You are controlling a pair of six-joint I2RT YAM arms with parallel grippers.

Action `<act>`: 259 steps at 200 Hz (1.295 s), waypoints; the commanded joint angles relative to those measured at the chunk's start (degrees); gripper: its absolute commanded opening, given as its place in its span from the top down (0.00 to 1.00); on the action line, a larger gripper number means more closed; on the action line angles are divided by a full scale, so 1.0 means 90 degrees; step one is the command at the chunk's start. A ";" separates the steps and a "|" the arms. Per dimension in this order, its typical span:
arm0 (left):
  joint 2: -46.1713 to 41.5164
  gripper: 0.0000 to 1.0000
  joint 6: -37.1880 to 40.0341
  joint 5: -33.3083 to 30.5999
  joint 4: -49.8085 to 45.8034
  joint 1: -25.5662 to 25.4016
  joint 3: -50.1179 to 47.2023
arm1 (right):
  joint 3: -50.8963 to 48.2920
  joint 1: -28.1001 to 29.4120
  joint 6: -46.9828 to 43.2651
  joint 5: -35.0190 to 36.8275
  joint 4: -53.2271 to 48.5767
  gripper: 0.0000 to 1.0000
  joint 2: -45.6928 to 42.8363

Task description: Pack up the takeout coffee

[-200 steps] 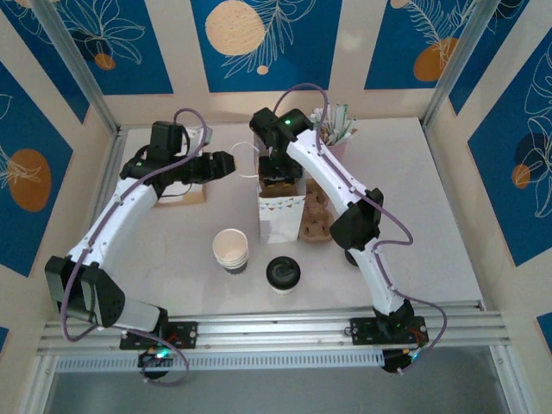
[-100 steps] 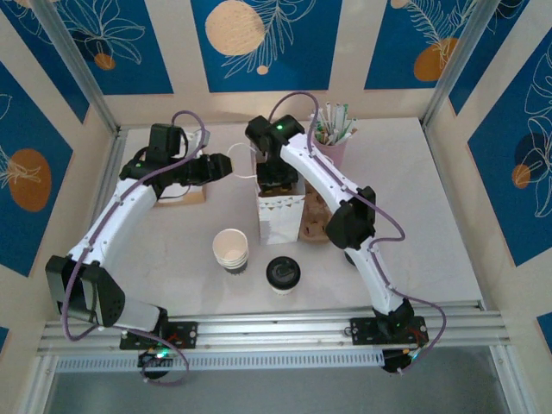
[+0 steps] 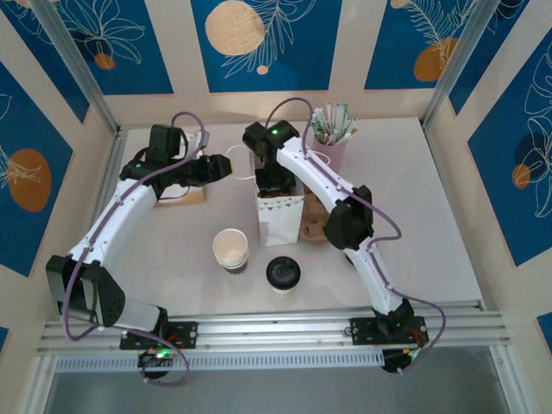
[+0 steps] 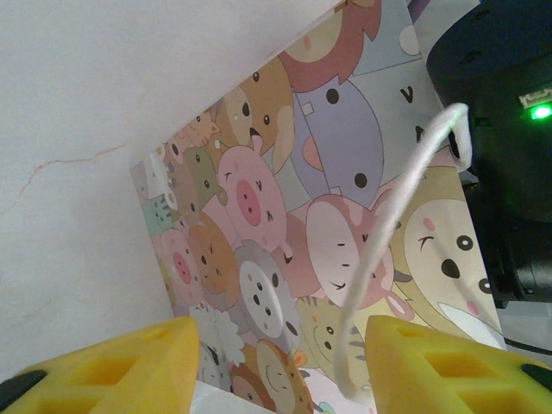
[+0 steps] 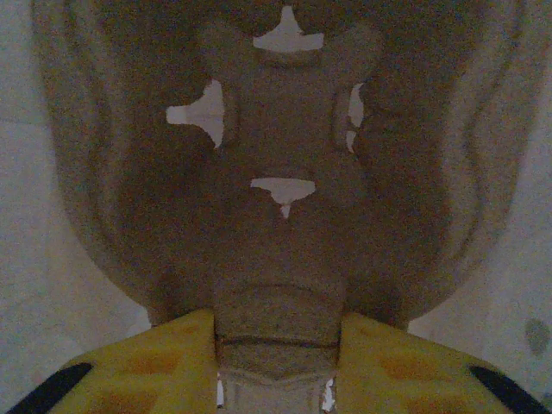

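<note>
**Coffee Still Outside Bag**

Left tool (image 4: 280, 371): pads apart, with the cord handle (image 4: 379, 250) of the bag (image 3: 280, 220) hanging between them. Right tool (image 5: 278, 345): pads flank a ridge of the pulp carrier (image 5: 285, 155); cannot tell whether it is clamped. Takeout coffee (image 3: 283, 273): upright on the worktop (image 3: 414, 216), well apart from both tools.

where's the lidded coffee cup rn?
Top view: lidded coffee cup stands front-centre on the table, just right of the lidless cup stack, in front of the paper bag.
</note>
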 commanded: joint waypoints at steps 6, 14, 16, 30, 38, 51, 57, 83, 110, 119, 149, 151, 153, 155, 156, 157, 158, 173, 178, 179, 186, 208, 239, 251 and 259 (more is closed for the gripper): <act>-0.0195 0.47 0.0117 0.0020 0.0053 0.0094 -0.0062 | 0.0117 0.0059 -0.0025 0.0044 -0.0215 0.59 0.0092; -0.0200 0.47 0.0120 0.0027 0.0063 0.0093 -0.0050 | 0.0135 0.0078 -0.0035 0.0044 -0.0233 0.56 0.0082; -0.0204 0.47 0.0115 0.0021 0.0056 0.0095 -0.0052 | 0.0138 0.0075 -0.0034 0.0049 -0.0235 0.56 0.0082; -0.0208 0.47 0.0115 0.0020 0.0050 0.0093 -0.0040 | 0.0176 0.0074 -0.0038 0.0041 -0.0275 0.53 0.0077; -0.0214 0.47 0.0108 0.0026 0.0046 0.0088 -0.0042 | 0.0211 0.0081 -0.0048 0.0051 -0.0290 0.51 0.0062; -0.0215 0.47 0.0104 0.0022 0.0035 0.0088 -0.0033 | 0.0296 0.0080 -0.0048 0.0061 -0.0349 0.46 0.0033; -0.0223 0.47 0.0112 0.0018 0.0028 0.0095 -0.0040 | 0.0349 0.0083 -0.0044 0.0068 -0.0375 0.44 0.0015; -0.0244 0.47 0.0075 0.0010 0.0053 0.0094 -0.0062 | 0.0398 0.0083 -0.0069 0.0064 -0.0376 0.40 -0.0101; -0.0249 0.46 0.0046 0.0020 0.0065 0.0096 -0.0080 | 0.0395 0.0086 -0.0072 0.0025 -0.0374 0.40 -0.0116; -0.0254 0.47 0.0055 0.0013 0.0064 0.0093 -0.0080 | 0.0408 0.0082 -0.0079 0.0025 -0.0379 0.39 -0.0124; -0.0272 0.46 0.0055 -0.0015 0.0026 0.0090 -0.0091 | 0.0522 0.0083 -0.0074 0.0044 -0.0431 0.39 -0.0272; -0.0273 0.46 0.0055 -0.0019 0.0029 0.0094 -0.0091 | 0.0521 0.0083 -0.0078 0.0051 -0.0433 0.38 -0.0287; -0.0273 0.46 0.0055 -0.0017 0.0030 0.0095 -0.0091 | 0.0520 0.0083 -0.0079 0.0053 -0.0429 0.38 -0.0303; -0.0276 0.46 0.0053 -0.0014 0.0030 0.0096 -0.0091 | 0.0525 0.0083 -0.0077 0.0054 -0.0433 0.38 -0.0322; -0.0274 0.46 0.0054 -0.0017 0.0032 0.0096 -0.0091 | 0.0522 0.0083 -0.0078 0.0059 -0.0433 0.38 -0.0335; -0.0283 0.46 0.0055 -0.0018 0.0028 0.0096 -0.0091 | 0.0521 0.0083 -0.0074 0.0061 -0.0434 0.38 -0.0341; -0.0288 0.46 0.0055 -0.0014 0.0031 0.0091 -0.0091 | 0.0521 0.0083 -0.0077 0.0063 -0.0439 0.38 -0.0345; -0.0291 0.46 0.0046 -0.0032 0.0025 0.0096 -0.0072 | 0.0524 0.0083 -0.0070 0.0083 -0.0439 0.36 -0.0482; -0.0290 0.46 0.0046 -0.0035 0.0019 0.0092 -0.0064 | 0.0528 0.0076 -0.0072 0.0088 -0.0443 0.36 -0.0524; -0.0291 0.46 0.0046 -0.0032 0.0012 0.0094 -0.0063 | 0.0524 0.0075 -0.0066 0.0086 -0.0443 0.36 -0.0534; -0.0289 0.46 0.0047 -0.0049 0.0014 0.0094 -0.0048 | 0.0526 0.0074 -0.0070 0.0079 -0.0426 0.36 -0.0602; -0.0283 0.46 0.0051 -0.0084 -0.0003 0.0088 -0.0039 | 0.0529 0.0069 -0.0086 0.0031 -0.0335 0.35 -0.0804; -0.0296 0.46 0.0041 -0.0147 -0.0054 0.0096 -0.0018 | 0.0556 0.0032 -0.0099 -0.0042 -0.0225 0.34 -0.1016; -0.0312 0.46 0.0036 -0.0170 -0.0090 0.0095 0.0010 | 0.0555 0.0029 -0.0118 -0.0106 -0.0140 0.33 -0.1111; -0.0329 0.46 0.0043 -0.0184 -0.0126 0.0096 0.0042 | 0.0587 0.0037 -0.0119 -0.0135 -0.0107 0.33 -0.1171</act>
